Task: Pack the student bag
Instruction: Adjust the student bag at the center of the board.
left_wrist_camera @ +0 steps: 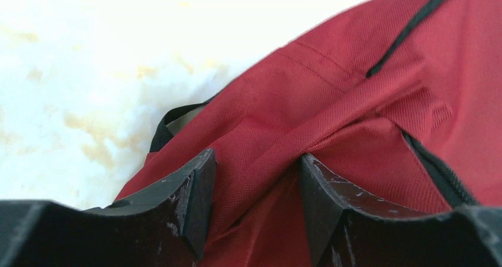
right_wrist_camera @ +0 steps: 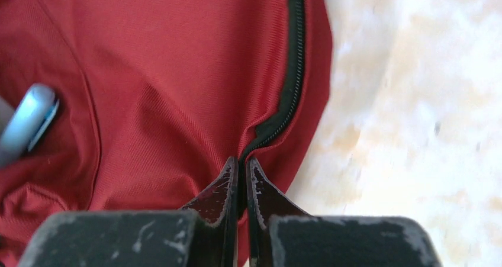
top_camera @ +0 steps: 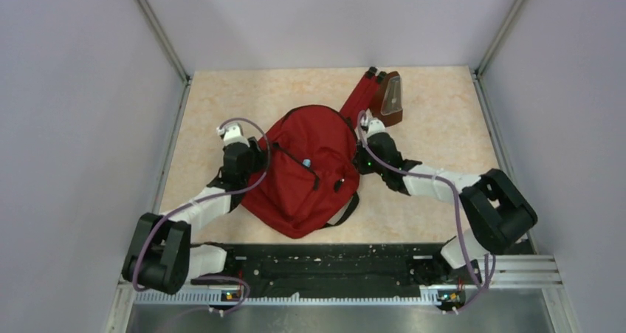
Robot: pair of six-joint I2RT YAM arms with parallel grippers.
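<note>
**Two grippers on the bag's sides, opening not yet spread**

I am looking at the left gripper [left_wrist_camera: 254,160] first. It is sitting on the left edge of the bag [top_camera: 303,182]. Its jaws are standing apart with a raised fold of red cloth between them. I cannot tell whether they are pressing on this fold.

The bag is lying in the middle of the table [top_camera: 443,126], between the two arms. Its long axis is running from the near edge toward the far side, leaning a little to the right, and the straps [top_camera: 359,97] are trailing on toward a brown object [top_camera: 391,97]. A small pale blue thing [right_wrist_camera: 26,122] is showing in a pocket.

The right gripper [right_wrist_camera: 241,163] is pinched tight on the bag's right edge, just where the zipper [right_wrist_camera: 293,71] is running in between its fingers.

So both arms are equally near, one on each side, across the axis. I am judging that the next move is opening the right gripper to let go of the bag's edge, and the left grip is the weak point.
</note>
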